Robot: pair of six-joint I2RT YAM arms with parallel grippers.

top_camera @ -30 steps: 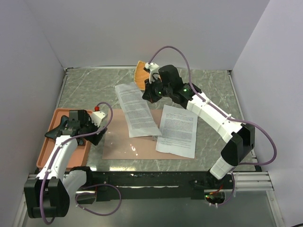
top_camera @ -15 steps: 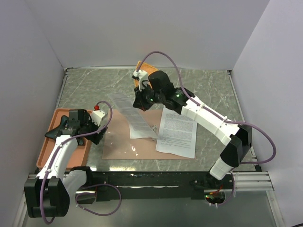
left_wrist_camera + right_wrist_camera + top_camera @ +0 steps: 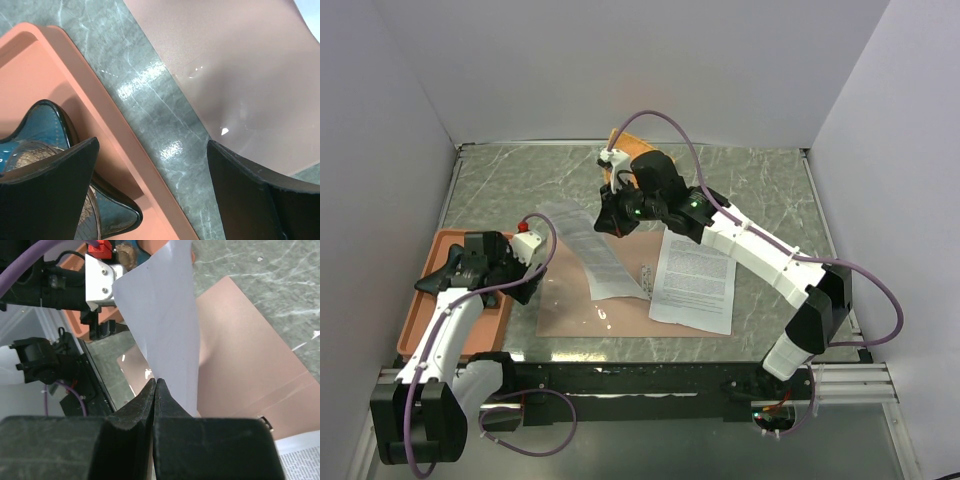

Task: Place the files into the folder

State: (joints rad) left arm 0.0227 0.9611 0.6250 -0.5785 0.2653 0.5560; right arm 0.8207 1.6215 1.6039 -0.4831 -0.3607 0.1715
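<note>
Salmon tray [image 3: 418,310] near folder [image 3: 580,305] | orange dish [image 3: 628,140] behind right end effector [image 3: 156,385] pinching sheet [image 3: 600,260]

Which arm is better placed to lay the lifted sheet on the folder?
Right. The right hand is shut on the lifted sheet, which hangs over the folder. The left hand is open and empty, over the tray rim.

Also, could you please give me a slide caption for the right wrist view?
Right claw shut on the edge of a paper sheet, raised above the reddish-brown folder.
</note>
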